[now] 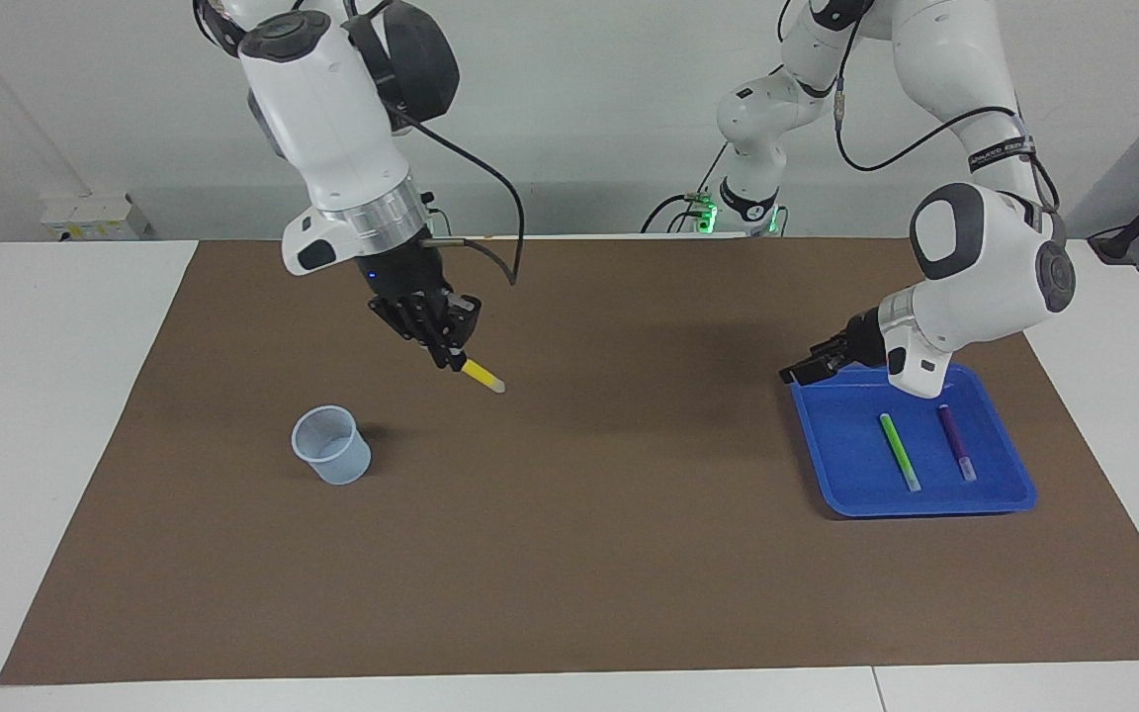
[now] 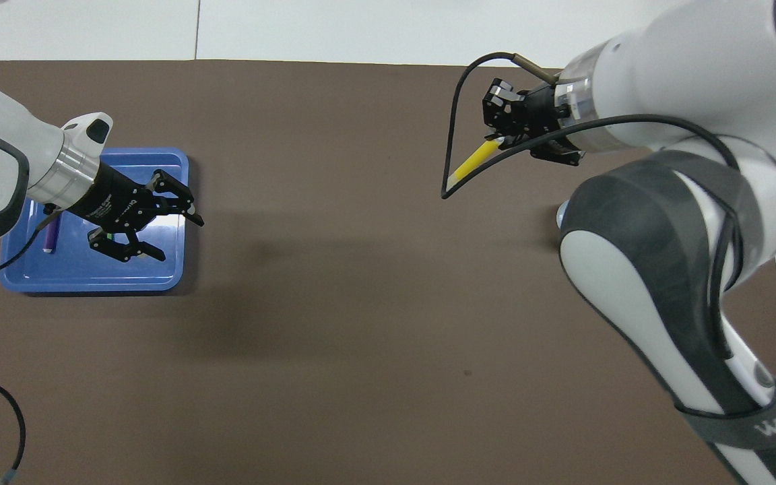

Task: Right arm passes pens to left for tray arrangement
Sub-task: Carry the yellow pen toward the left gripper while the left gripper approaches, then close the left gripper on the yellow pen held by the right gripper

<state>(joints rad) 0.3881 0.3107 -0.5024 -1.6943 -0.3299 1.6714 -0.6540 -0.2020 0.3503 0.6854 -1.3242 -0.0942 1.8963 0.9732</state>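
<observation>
My right gripper [image 1: 453, 358] is shut on the yellow pen [image 1: 482, 376] and holds it tilted in the air over the brown mat, near the cup, with its whitish end pointing down. Both also show in the overhead view: the right gripper [image 2: 502, 138] and the yellow pen [image 2: 475, 159]. The blue tray [image 1: 925, 509] lies at the left arm's end of the table. The green pen [image 1: 899, 452] and the purple pen [image 1: 955, 442] lie side by side in it. My left gripper [image 2: 178, 237] is open and empty over the tray's edge nearer the table's middle.
A small translucent bluish cup [image 1: 332, 445] stands upright on the brown mat [image 1: 579, 554] toward the right arm's end. A black cable [image 2: 452, 168] loops from the right wrist. White table shows around the mat.
</observation>
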